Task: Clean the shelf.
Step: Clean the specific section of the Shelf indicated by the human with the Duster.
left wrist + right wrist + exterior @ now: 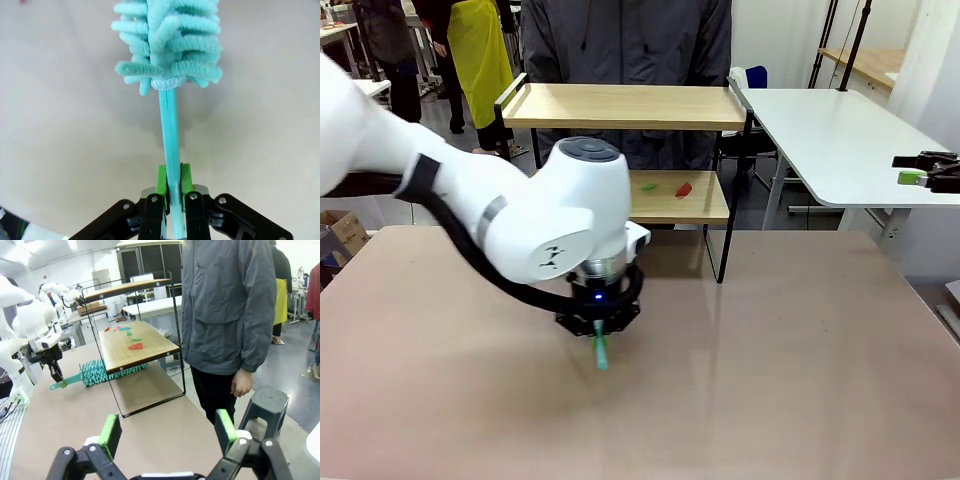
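Out front, the white left arm (500, 215) hides the head of the fluffy teal duster (601, 352); its wrist view shows the left gripper (173, 175) clamped on the handle. The right gripper (167, 432) gapes empty. The black-framed wooden two-tier shelf (620, 105) stands at the far edge of the table (800, 350).

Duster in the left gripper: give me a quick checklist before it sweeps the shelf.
1. Left gripper shut on the duster's handle: ok.
2. Shelf's top board bare: ok.
3. Lower board free of scraps: not ok, a red scrap and a green scrap lie there.
4. Duster head level with the lower board: not ok, it is lower.
5. Right gripper open, away from the shelf: ok.
6. Person's hand off the shelf: ok.
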Controlling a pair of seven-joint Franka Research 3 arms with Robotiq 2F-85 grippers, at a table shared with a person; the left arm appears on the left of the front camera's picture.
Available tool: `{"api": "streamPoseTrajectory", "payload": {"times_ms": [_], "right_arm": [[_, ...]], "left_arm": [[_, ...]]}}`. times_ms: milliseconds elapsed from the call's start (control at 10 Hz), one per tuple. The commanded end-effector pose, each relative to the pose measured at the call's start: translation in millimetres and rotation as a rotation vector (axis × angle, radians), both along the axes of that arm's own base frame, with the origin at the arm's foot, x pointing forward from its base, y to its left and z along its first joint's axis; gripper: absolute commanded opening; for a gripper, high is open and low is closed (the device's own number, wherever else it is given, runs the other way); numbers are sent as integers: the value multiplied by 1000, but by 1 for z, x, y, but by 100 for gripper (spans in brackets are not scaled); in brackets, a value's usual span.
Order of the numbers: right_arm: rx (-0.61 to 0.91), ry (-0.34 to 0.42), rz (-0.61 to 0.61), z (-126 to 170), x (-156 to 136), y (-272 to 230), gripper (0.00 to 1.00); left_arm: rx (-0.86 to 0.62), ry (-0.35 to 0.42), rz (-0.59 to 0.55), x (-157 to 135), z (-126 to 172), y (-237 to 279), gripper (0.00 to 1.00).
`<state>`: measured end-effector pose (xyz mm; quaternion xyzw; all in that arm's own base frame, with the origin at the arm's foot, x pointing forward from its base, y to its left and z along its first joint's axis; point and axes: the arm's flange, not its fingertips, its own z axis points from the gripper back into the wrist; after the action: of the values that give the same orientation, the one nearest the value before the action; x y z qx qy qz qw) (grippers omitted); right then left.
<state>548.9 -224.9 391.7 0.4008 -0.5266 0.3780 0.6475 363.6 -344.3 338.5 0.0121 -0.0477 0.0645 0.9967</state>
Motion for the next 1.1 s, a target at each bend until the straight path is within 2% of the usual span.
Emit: {"api": "streamPoseTrajectory", "payload": {"times_ms": [0, 300, 500, 600, 700, 800, 900, 1000], "right_arm": [[-2, -5, 1, 3, 1, 1, 100], [-2, -5, 1, 3, 1, 1, 100], [-2, -5, 1, 3, 1, 1, 100], [-2, -5, 1, 3, 1, 1, 100], [-2, -5, 1, 3, 1, 1, 100], [-2, -5, 1, 3, 1, 1, 100], [-2, -5, 1, 3, 1, 1, 100], [-2, -5, 1, 3, 1, 1, 100]], "left_arm": [[65, 48, 34, -5, 5, 35, 13], [169, 25, 136, -8, 20, 67, 13], [179, -7, 128, -9, 24, 56, 13], [10, -79, 21, -10, 30, 39, 13], [148, 26, 101, -6, 24, 63, 13], [104, -16, 71, -8, 29, 49, 13], [3, -99, 14, -14, 47, 50, 13], [-55, -147, -36, -21, 62, 56, 13]]}}
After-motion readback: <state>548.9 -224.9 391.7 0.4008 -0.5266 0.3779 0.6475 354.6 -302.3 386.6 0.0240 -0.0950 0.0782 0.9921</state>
